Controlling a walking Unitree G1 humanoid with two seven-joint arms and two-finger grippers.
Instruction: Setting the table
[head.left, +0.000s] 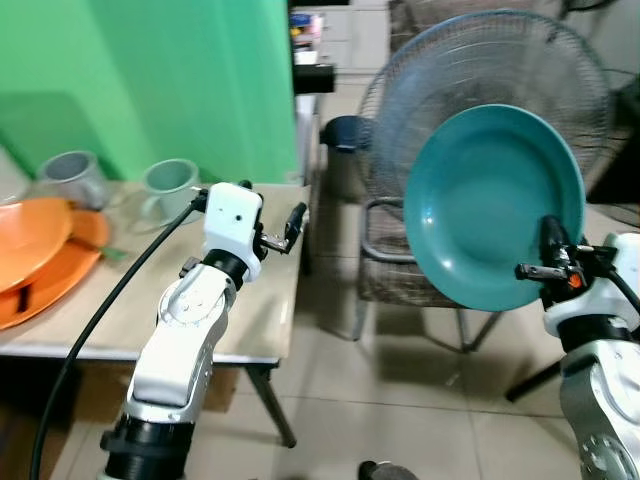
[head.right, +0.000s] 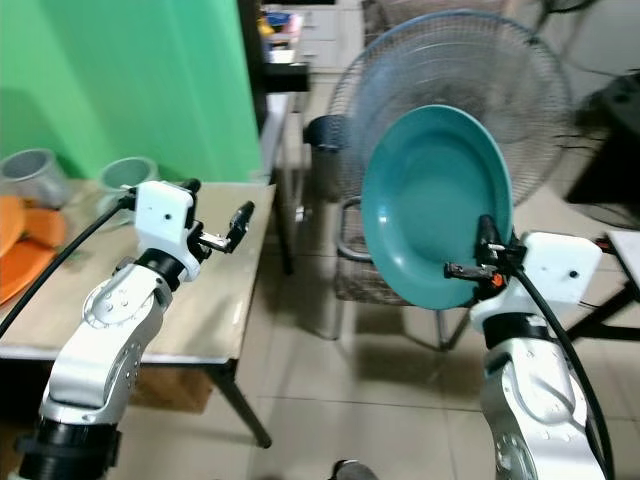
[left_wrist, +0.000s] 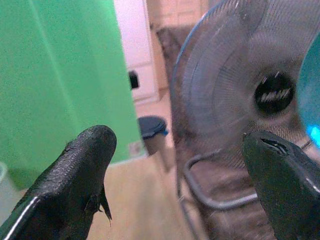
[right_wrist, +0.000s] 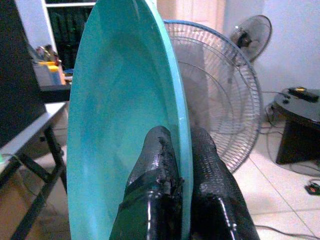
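Left eye view: right gripper held the round teal plastic plate upright by its lower rim, well off to the right of the beige tabletop, out over the tiled floor. Directly behind the plate stood a large grey wire-guard pedestal fan, with a metal-framed woven chair below it and a dark blue round bin further back. Left gripper hovered above the tabletop's right end, empty, jaws apart. On the tabletop's left end: stacked orange plates, with the top one tilted; I could not make out anything on them. Two pale grey-green mugs stood near the green wall, contents not visible.

Right eye view: same layout. The plate was tilted slightly, its hollow face towards the camera, nothing in it. A black side table was at far right.

Left wrist view: two black fingers spread wide with nothing between them; fan, bin and chair frame ahead, and a teal plate edge at the frame's border.

Right wrist view: jaws clamped on the plate's rim, one finger on the hollow face, the other behind. A second, smaller fan stood in the far corner.
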